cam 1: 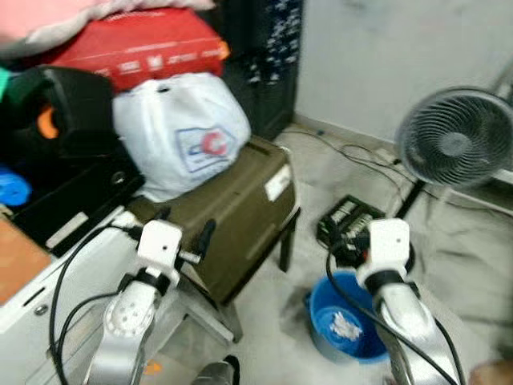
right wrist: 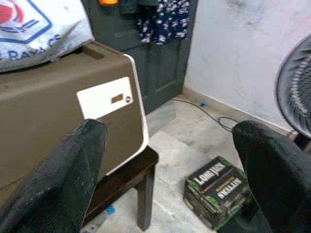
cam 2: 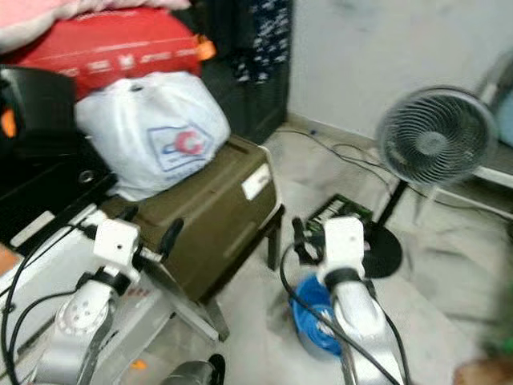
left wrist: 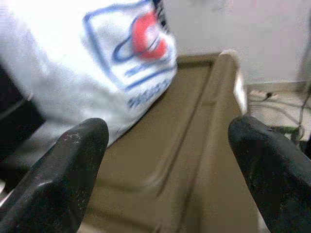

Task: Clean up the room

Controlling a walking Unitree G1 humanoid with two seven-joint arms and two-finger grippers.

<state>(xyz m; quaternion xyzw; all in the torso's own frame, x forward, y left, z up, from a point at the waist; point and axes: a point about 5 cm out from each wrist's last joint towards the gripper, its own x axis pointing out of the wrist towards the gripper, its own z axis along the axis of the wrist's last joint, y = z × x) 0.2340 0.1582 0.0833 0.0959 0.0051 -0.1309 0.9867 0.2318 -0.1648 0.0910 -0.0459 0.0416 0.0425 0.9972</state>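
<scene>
Step, as judged: approach/scan phase of the tidy-up, nothing picked yet. Likeliest target = bag [cam 1: 180, 132], white plastic w/ red-blue logo, upper-left-centre of left eye frame, sitting on olive case [cam 1: 240, 212]. Case tilted, resting on dark stool [right wrist: 138, 177], centre frame. Red box [cam 1: 136, 48] behind bag at top left; black bin [cam 1: 60, 112] at far left edge.

Next move, est.: extend left arm up and fwd over case top, close on a bunched part of bag. Soft, slack plastic, so a pinch on a fold needed, not a flat push. Alt. target: carton [cam 1: 346, 218] on floor, centre-right, just beside fan [cam 1: 455, 138] base.

Left gripper [left wrist: 165, 160]: spread wide, nothing between fingers [left wrist: 73, 160], touching nothing. Lower left of eye frame, just short of case's near edge. Wrist cam looking along case lid at bag; bag near, not in contact.

Right gripper [right wrist: 170, 165]: also wide open, empty, no contact. Lower right-centre of eye frame, hanging over blue bucket [cam 1: 329, 301] w/ white crumpled scrap [cam 1: 346, 325] inside. Wrist cam aimed at case's white label, stool leg, carton.

Cables [cam 1: 361, 160] trailing on floor toward wall, upper right. Frames motion-blurred; fine detail unclear.
</scene>
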